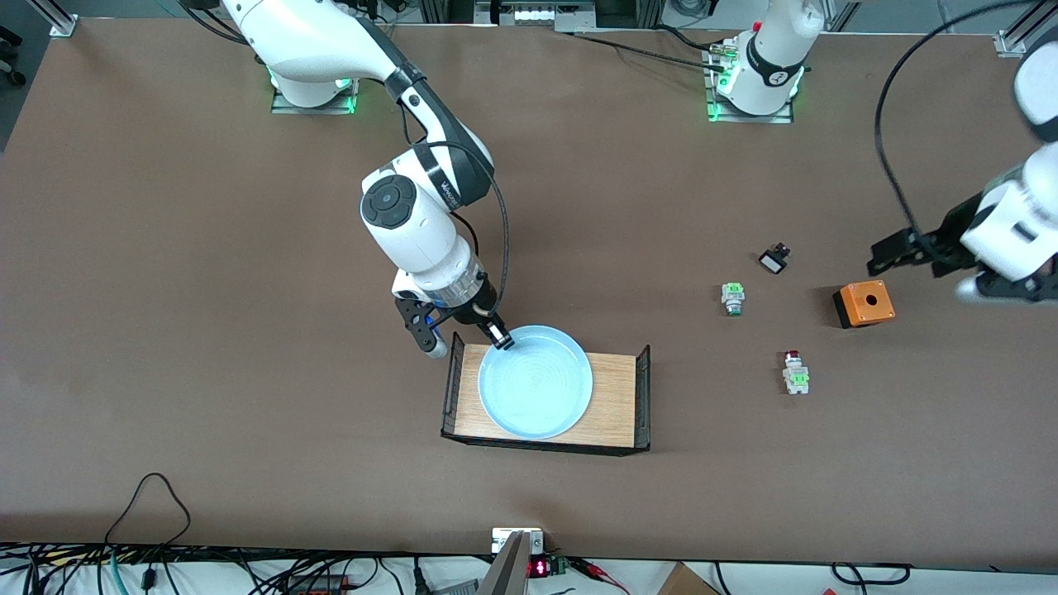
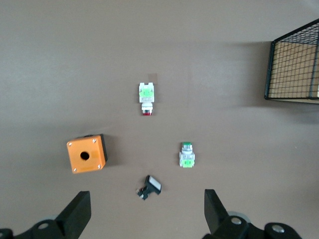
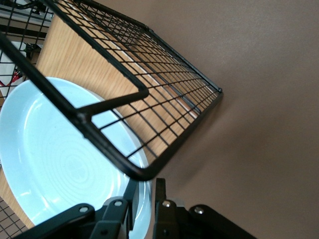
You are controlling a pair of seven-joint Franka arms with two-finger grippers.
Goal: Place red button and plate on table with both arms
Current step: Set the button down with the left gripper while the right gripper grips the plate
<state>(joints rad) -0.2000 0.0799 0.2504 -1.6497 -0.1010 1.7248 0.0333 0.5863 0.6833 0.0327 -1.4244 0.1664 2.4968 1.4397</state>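
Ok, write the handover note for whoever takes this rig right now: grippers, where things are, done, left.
Right gripper: at the plate rim, fingers pinching it in the right wrist view.
Left gripper: open, moving in the air above the small parts at the left arm's end of the table.
Plate: flat in the wooden tray.
Red button: lying on the table, nearer the front camera than the green button and orange box.
Done: right gripper has reached the plate.
Left: lift the plate onto the table; pick and place the red button.
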